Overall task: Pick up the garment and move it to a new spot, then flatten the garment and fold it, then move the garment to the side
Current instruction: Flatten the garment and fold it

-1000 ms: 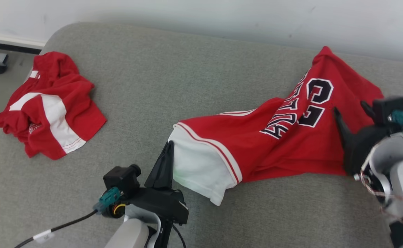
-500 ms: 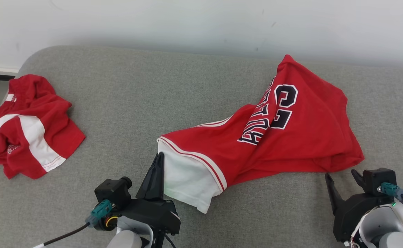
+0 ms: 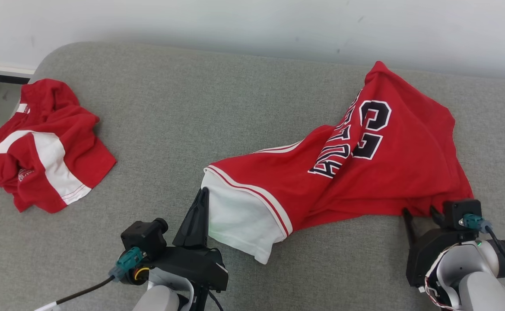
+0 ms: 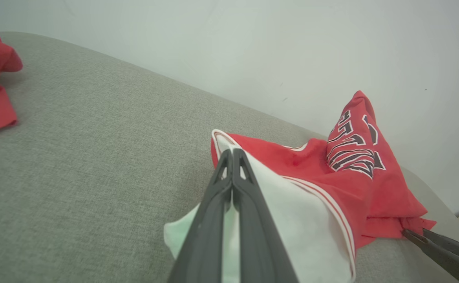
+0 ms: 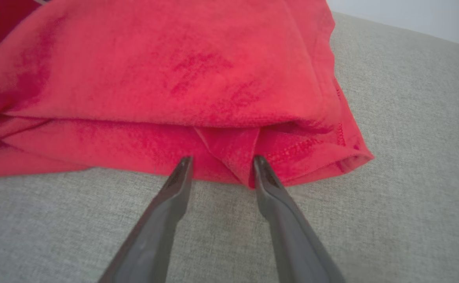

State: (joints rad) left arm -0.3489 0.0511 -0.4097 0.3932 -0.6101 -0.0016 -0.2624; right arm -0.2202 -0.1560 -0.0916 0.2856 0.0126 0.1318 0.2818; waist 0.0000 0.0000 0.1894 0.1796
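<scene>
Left gripper [image 3: 203,192]: found at the lower middle of the head view. Its jaws are pressed flat together on the white end [image 3: 239,216] of the garment, so that this end is anchored.
Right gripper [image 5: 222,159]: found at the lower right of the head view. Its jaws are parted and their tips are set at the red hem, either side of a small fold. Nothing is clamped there yet.
Garment [image 3: 364,172]: a red jersey with dark lettering, laid from the lower centre to the upper right of the head view, twisted and bunched on the cushion.
Reason judged: opposite ends are being taken so that the cloth can be lifted and drawn out for the move to a new spot.
Hindrance: the hem is doubled over in layers at the right corner, so too few or too many layers may be caught. The twist in the middle is not yet undone.
Cushion [image 3: 183,112]: grey fabric is seen across the centre, where room for laying out is judged sufficient.
Second garment [image 3: 45,142]: crumpled red and white cloth at the left edge, well apart from the jersey.
Wall [image 3: 235,21]: pale, across the top, near the jersey's far tip.
</scene>
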